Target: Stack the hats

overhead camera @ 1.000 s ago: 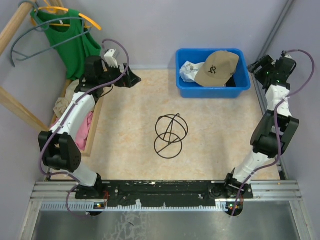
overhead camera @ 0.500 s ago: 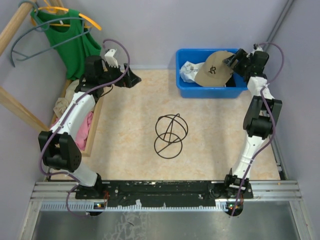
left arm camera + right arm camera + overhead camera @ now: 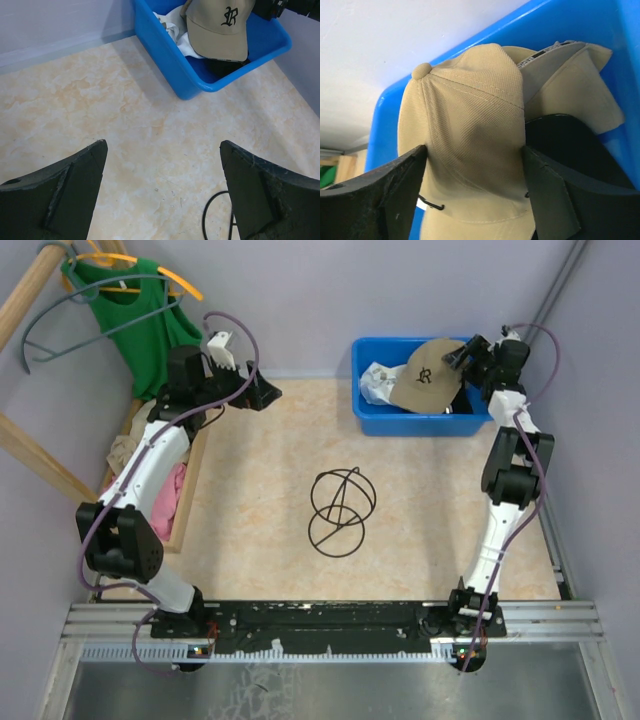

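Two arms rise from the near edge of the table [image 3: 250,540]. In front of them, mid-table, one dark wire sphere [image 3: 341,512] sits by itself. Further back on the left, the left gripper [image 3: 162,146] hangs above bare tabletop, its two fingers [image 3: 75,180] spread wide with nothing between them.

At the far right stands one blue bin [image 3: 420,421], and all the hats are in it. On top lies a tan cap [image 3: 425,380] with a dark embroidered letter. A black cap [image 3: 225,66] shows beneath it, something white [image 3: 377,380] is bunched at the left end, and a second tan piece [image 3: 572,87] sits behind the first (I cannot say for sure that it is a cap).

The right gripper [image 3: 474,150] reaches in over the bin's far right corner. Its fingers are apart, one on each side of the top cap's crown. I cannot tell whether they touch it.
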Robot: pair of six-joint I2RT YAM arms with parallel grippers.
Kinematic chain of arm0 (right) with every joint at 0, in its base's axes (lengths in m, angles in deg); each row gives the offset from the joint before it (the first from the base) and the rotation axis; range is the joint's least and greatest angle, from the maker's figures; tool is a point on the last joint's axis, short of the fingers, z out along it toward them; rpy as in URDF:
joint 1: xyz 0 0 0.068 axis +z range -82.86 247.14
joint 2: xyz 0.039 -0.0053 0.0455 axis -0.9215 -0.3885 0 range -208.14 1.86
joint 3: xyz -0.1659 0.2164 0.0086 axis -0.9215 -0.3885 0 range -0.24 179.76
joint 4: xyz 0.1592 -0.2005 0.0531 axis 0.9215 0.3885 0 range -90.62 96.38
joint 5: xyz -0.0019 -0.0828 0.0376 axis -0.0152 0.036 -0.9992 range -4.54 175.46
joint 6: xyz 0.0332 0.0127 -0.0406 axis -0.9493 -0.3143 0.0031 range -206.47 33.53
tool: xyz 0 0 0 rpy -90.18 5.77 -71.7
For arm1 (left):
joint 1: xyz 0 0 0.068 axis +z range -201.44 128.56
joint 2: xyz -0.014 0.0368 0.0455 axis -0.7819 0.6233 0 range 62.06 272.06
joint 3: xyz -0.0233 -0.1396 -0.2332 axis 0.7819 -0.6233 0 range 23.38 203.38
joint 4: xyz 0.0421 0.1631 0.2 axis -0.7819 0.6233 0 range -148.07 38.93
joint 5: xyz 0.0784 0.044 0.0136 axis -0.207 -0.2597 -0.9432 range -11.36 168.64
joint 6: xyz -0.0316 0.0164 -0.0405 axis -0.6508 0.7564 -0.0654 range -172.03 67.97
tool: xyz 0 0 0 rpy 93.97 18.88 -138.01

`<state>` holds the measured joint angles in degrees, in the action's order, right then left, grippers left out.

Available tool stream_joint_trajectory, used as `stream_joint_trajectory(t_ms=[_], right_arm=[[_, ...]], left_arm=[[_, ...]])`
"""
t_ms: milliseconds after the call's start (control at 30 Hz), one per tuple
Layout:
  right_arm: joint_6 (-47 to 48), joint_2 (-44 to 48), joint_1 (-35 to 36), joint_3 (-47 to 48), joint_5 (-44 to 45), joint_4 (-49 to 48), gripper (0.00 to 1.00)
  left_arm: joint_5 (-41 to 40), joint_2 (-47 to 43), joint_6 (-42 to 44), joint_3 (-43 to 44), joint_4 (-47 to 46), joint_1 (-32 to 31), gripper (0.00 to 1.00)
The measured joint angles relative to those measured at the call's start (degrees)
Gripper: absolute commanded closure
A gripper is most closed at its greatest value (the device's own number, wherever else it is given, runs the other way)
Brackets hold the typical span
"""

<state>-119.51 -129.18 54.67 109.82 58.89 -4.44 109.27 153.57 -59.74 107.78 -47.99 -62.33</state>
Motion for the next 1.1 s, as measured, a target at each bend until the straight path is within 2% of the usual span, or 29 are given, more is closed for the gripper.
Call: stream_joint_trajectory(t_ms=[133,167,200,300,400,533,933,1000,1100], right_arm=[[-0.37,-0.50,0.72,1.09,1.03,0.55,0.85],[-0.42,-0.50,0.76,1.14,1.44,0.92,0.95],[-0.07,-0.50,0.85,1.22,2.12,1.60,0.97],[0.52,-0.09,0.85,1.38,4.26,4.76,1.00],[1.64,1.79,0.79,1.33,5.09,7.76,1.00],[3.13,7.21,-0.15,-1.33,4.55,9.77,0.95],[-1.99,19.85,-7.28,-8.48,-5.97,4.46,1.00],[-3.48,21.27,-7.41,-10.49,-8.09,2.69,0.92],[-5.66,22.23,-7.15,-12.33,-11.67,0.55,0.89]], left_arm=[[0.00,0.28,0.00,0.39,-0.02,0.00,0.07],[0.02,0.48,0.02,0.61,0.13,0.00,0.10],[0.04,0.83,0.00,1.09,0.24,0.00,0.12],[0.35,2.54,-0.02,3.89,1.18,0.00,0.13],[2.12,6.16,-0.46,10.03,3.04,-0.13,0.10],[4.50,9.35,-1.33,15.43,3.80,-1.25,0.07],[12.07,11.89,-5.05,19.89,3.50,-4.37,0.01],[13.66,12.87,-6.32,21.18,3.32,-4.59,0.01],[15.56,13.79,-8.00,22.80,2.97,-5.14,0.00]])
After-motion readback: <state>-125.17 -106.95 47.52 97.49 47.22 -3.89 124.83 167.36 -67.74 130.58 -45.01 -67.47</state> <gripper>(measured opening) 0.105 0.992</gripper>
